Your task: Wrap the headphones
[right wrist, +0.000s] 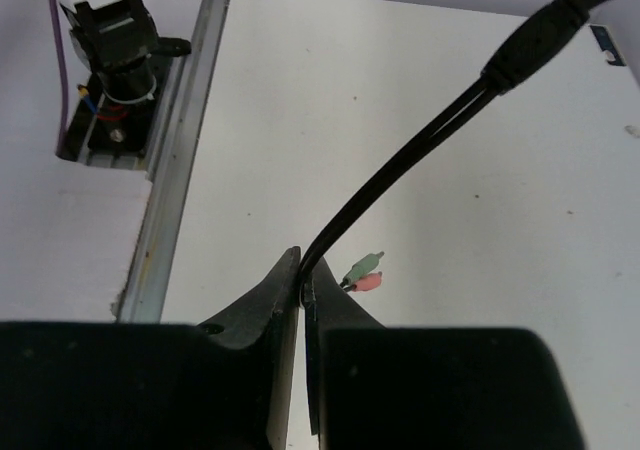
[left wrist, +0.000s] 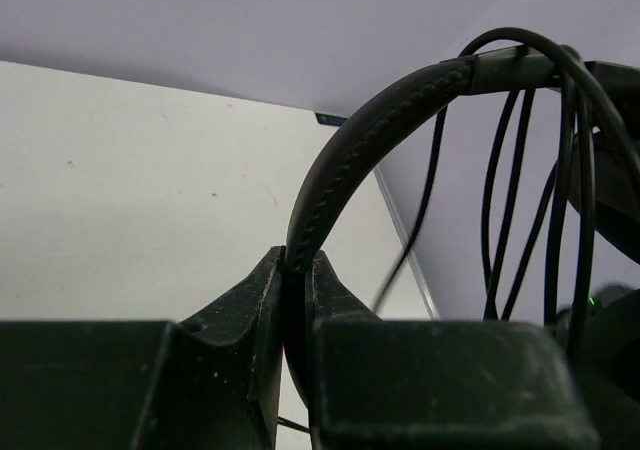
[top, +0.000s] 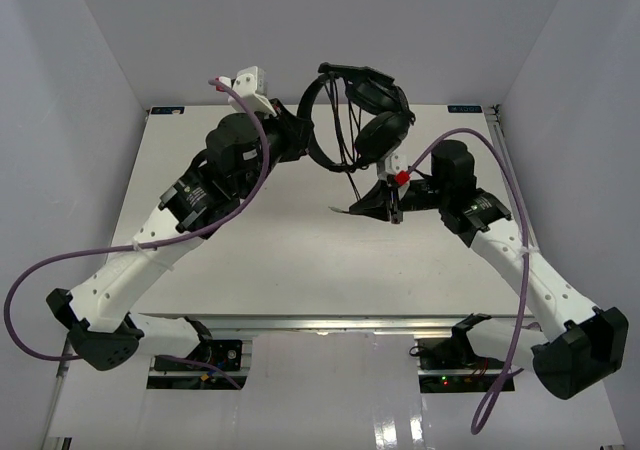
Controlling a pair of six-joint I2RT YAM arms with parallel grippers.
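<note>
Your left pincer (top: 297, 128) is clenched on the headphones (top: 372, 118). In the left wrist view its fingertips (left wrist: 270, 290) clamp the stitched headband (left wrist: 350, 160) edge-on, and the band arches up and to the right from the grip. The headset is lifted off the counter (top: 250, 260), above the far edge and a little right of the middle. The earcups (top: 380, 130) are on the right-hand side of the band, and the left pincer holds the opposite side.

Several strands of the thin black cord (left wrist: 500, 190) pass over the top of the headband and hang down beside it. You can see the same strands from above, dropping from the headset towards your right arm.

Your right pincer (top: 385, 205) is also clenched, and it grasps the cord (right wrist: 400, 180). In the right wrist view the fingers (right wrist: 275, 295) meet tip to tip with the doubled cord pinched between them. From there the cord runs up and to the right into a thicker moulded junction (right wrist: 530, 45). The green and pink plugs (right wrist: 363, 272) show just beside the fingertips. They hang above the counter. The right pincer is over the right half of the counter, nearer you than the headset.
</note>
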